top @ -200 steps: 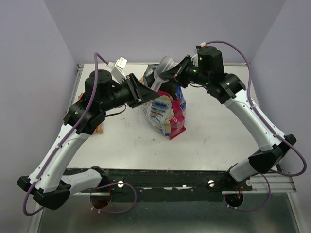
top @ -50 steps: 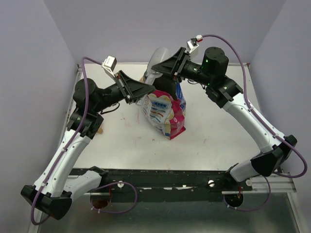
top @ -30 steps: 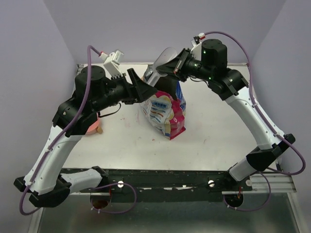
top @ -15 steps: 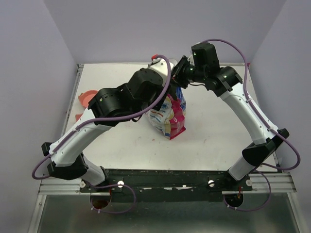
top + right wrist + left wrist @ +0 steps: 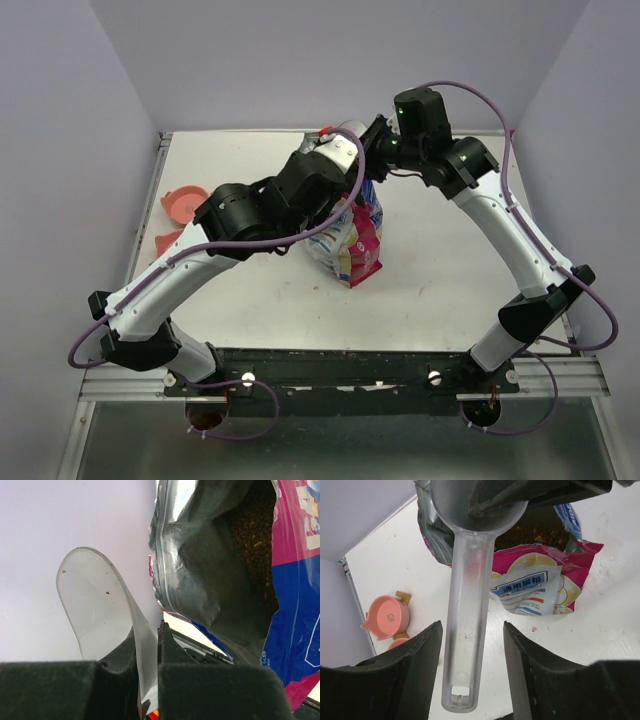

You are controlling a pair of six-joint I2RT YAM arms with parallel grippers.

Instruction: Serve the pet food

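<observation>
From above, both arms meet over the bag at the back of the table, and they cover its mouth, so no food shows there. The wrist cameras fill that in. The left wrist view looks straight down into the open top, and there's the pet food, a dark brown heap of kibble lying low inside the bag. The right wrist view catches it too, past the crinkled silver lining. A loose heap like that has no long axis of its own. The bag around it stands upright on the table, its mouth opening upward toward the cameras. Only the left wrist view shows the clear scoop full length: cup at the top of the picture above the bag's mouth, handle running down toward the camera. The left gripper straddles that handle, jaws apart with a gap on each side, gripping nothing. The right gripper is clamped on the wall of the scoop's cup, at its rim. The left arm stretches diagonally from its base up to the bag. The right arm climbs the right side and bends inward. Two pink bowls sit at the table's left edge.
</observation>
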